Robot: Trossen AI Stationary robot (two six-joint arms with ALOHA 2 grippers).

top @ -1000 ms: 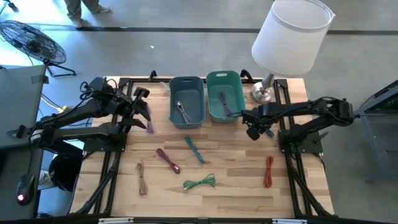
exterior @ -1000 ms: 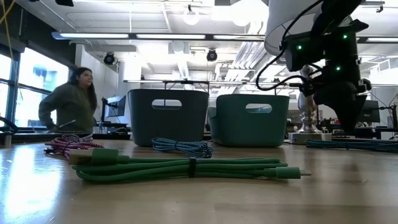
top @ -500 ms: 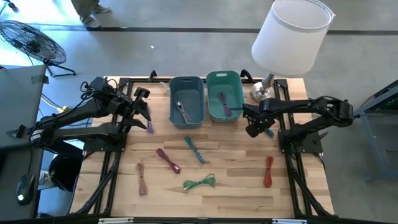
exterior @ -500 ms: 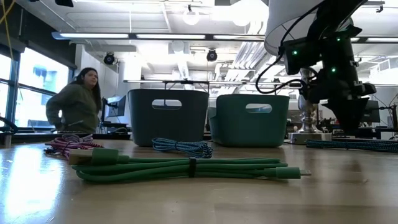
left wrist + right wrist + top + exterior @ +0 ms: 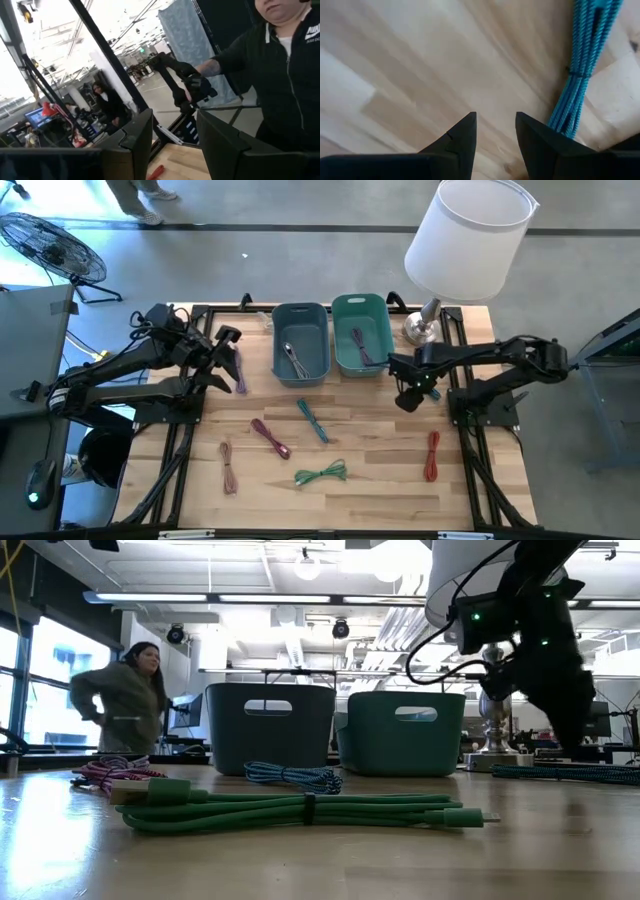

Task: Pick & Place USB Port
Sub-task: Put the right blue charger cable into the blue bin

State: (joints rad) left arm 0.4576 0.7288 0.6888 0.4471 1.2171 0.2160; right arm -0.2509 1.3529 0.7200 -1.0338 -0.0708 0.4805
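Note:
Several bundled USB cables lie flat on the wooden table: a blue one (image 5: 432, 391), teal (image 5: 313, 420), magenta (image 5: 270, 437), pink (image 5: 229, 467), green (image 5: 322, 473), red (image 5: 432, 455) and a purple one (image 5: 241, 383). My right gripper (image 5: 408, 400) hovers open over bare wood, pointing down. In the right wrist view the blue cable (image 5: 582, 65) lies just beside the gripper (image 5: 496, 120), outside its fingers. My left gripper (image 5: 232, 368) is open above the purple cable at the table's left; in its wrist view (image 5: 172, 117) it looks level into the room.
A grey-blue bin (image 5: 300, 343) and a teal bin (image 5: 361, 335) stand at the far edge, each with a cable inside. A lamp (image 5: 465, 240) with a metal base (image 5: 420, 330) stands at the far right corner. A person (image 5: 125, 695) stands in the room beyond.
My right gripper has shifted a little toward the near edge and the blue cable, tipping as it went. The person in the room behind has turned.

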